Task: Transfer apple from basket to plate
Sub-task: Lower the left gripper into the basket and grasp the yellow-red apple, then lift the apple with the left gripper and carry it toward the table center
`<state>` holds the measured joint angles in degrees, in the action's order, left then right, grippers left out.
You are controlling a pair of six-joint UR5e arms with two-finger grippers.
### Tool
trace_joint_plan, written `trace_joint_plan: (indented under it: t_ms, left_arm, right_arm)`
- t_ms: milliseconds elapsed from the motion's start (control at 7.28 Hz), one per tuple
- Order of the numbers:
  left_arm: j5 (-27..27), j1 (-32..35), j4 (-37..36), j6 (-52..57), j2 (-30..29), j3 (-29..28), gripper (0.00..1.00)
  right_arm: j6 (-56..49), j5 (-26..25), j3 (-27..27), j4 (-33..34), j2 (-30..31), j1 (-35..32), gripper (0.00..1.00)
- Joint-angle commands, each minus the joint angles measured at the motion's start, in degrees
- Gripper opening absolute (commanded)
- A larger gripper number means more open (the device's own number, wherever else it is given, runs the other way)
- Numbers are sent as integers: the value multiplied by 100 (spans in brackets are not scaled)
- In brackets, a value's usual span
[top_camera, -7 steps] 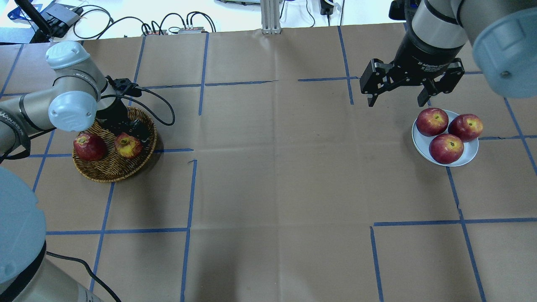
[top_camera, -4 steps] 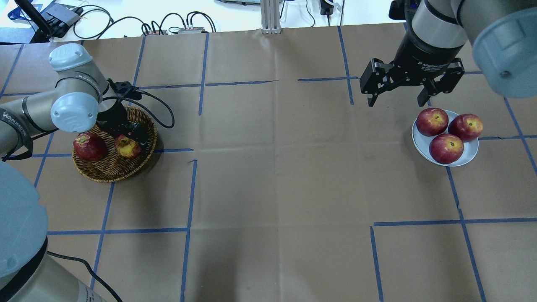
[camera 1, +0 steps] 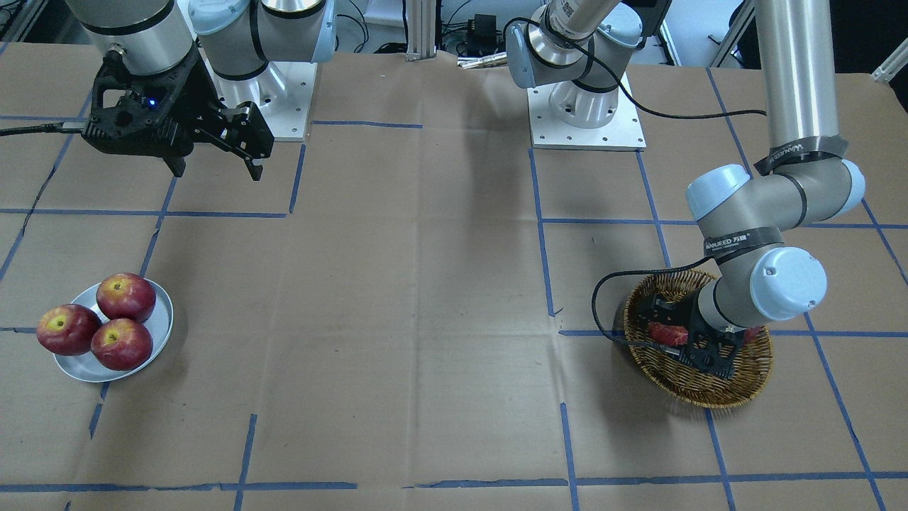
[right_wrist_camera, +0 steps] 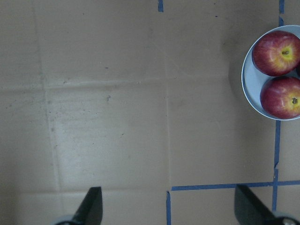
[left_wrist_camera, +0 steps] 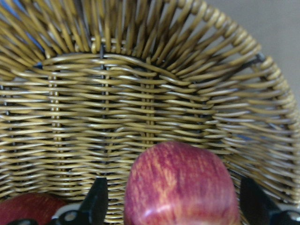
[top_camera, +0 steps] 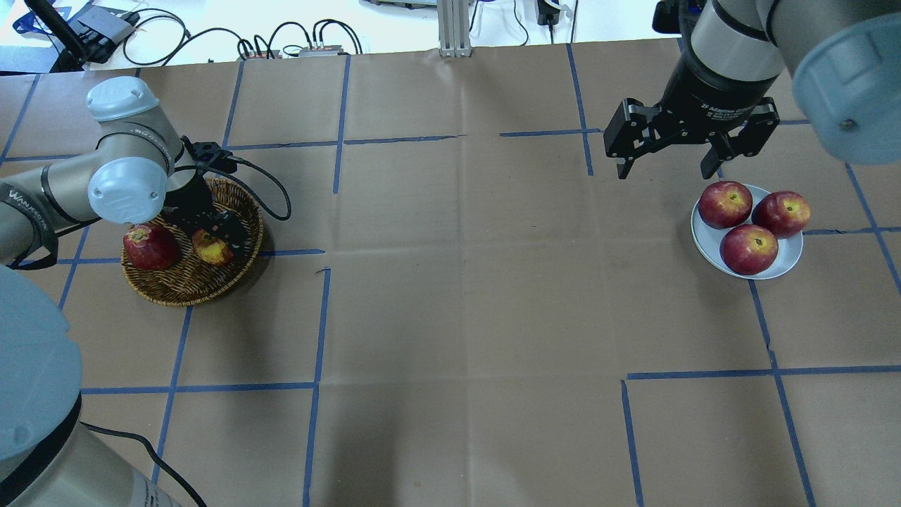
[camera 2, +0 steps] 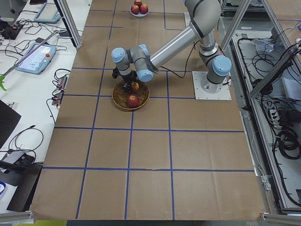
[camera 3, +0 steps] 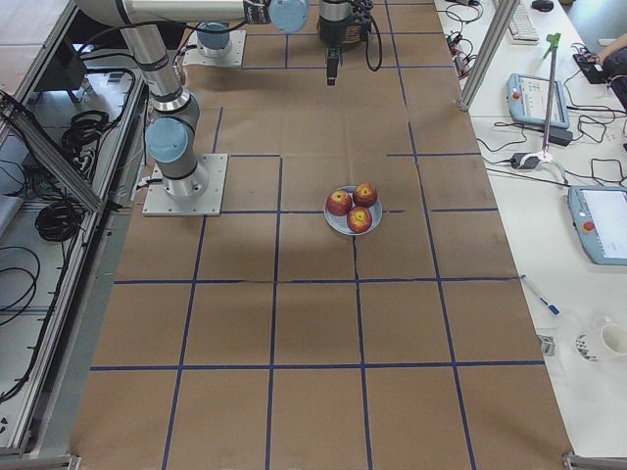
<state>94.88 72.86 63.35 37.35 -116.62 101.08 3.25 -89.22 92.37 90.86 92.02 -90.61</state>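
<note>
The streaky red-pink apple (top_camera: pixel 208 251) with a yellow stem patch lies in the wicker basket (top_camera: pixel 176 296) at the table's left. My left gripper (top_camera: pixel 217 238) is down inside the basket. In the left wrist view the apple (left_wrist_camera: pixel 180 187) sits between the open fingers (left_wrist_camera: pixel 97 202), with a gap on each side. The front-facing view shows the gripper (camera 1: pixel 684 341) straddling the apple (camera 1: pixel 665 332). The pale plate (top_camera: pixel 794 262) at the right holds three red apples. My right gripper (top_camera: pixel 663 169) hangs open and empty above the table, beyond the plate's far left edge.
A darker red apple (top_camera: pixel 149 246) lies in the basket to the left of the streaky one. The left wrist cable (top_camera: pixel 271 186) loops over the basket's far rim. Blue tape lines cross the brown paper table cover.
My left gripper has moved down and closer over the streaky apple in the basket, covering more of it. The right arm has not moved.
</note>
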Motion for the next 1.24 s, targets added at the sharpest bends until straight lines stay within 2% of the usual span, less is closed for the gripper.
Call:
trace_joint_plan:
  t_ms: [0, 137, 412, 550, 824, 1099]
  left_arm:
    - [-13, 0, -7, 17, 16, 0, 51]
    - [-30, 9, -7, 17, 77, -9, 44]
    - [-74, 157, 80, -262, 471, -141, 43]
    - [-362, 402, 115, -873, 673, -132, 43]
    - [-365, 1550, 151, -2627, 851, -132, 43]
    - [-400, 2727, 46, -4736, 668, -193, 43]
  right_arm:
    - [0, -8, 0, 2, 0, 0, 100]
    - [9, 1, -9, 2, 0, 0, 100]
    - [9, 1, -9, 2, 0, 0, 100]
    - [9, -8, 0, -7, 0, 0, 100]
    - [0, -8, 9, 2, 0, 0, 100]
    - [0, 1, 9, 2, 0, 0, 100]
